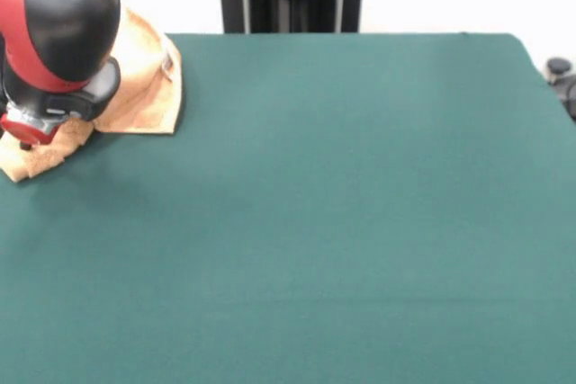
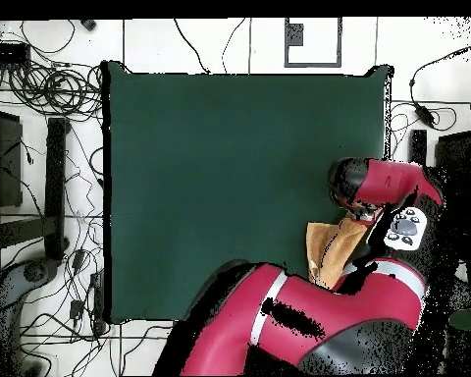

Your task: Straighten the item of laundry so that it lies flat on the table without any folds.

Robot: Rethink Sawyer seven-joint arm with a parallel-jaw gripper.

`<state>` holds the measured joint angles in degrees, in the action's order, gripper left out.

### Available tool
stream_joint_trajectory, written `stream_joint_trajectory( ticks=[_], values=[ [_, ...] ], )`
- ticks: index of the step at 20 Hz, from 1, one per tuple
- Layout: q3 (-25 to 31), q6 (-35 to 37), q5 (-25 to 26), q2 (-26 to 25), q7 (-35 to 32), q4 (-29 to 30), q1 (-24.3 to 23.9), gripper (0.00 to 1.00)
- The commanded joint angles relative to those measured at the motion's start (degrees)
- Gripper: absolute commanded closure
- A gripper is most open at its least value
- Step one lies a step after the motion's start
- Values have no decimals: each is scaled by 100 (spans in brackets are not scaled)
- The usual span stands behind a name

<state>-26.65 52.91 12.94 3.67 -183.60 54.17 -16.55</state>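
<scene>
Hidden: the arm [image 1: 56, 33] covers much of the towel [image 1: 144, 78]; we cannot tell the gripper's [image 1: 27, 137] state.
Towel: tan, rumpled, folded over.
Place: table [image 1: 342, 204] corner.

i can read no text, label, brand, number or sign anywhere in either view. my arm's red and black shell [image 1: 58, 24] carries no lettering that i can make out, and the round panel of small buttons on my arm [image 2: 406, 226] is too small to show any marks. the towel [image 1: 144, 78] shows no readable tag, and the green counter [image 1: 342, 204] is plain.
</scene>
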Motion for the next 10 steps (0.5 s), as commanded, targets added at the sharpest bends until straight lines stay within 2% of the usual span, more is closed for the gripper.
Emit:
stream_joint_trajectory(
  ticks=[1, 10],
  values=[
    [821, 233, -48, -163, 756, 485, 325, 0],
    [835, 230, -81, -161, 722, 488, 311, 0]
  ],
)
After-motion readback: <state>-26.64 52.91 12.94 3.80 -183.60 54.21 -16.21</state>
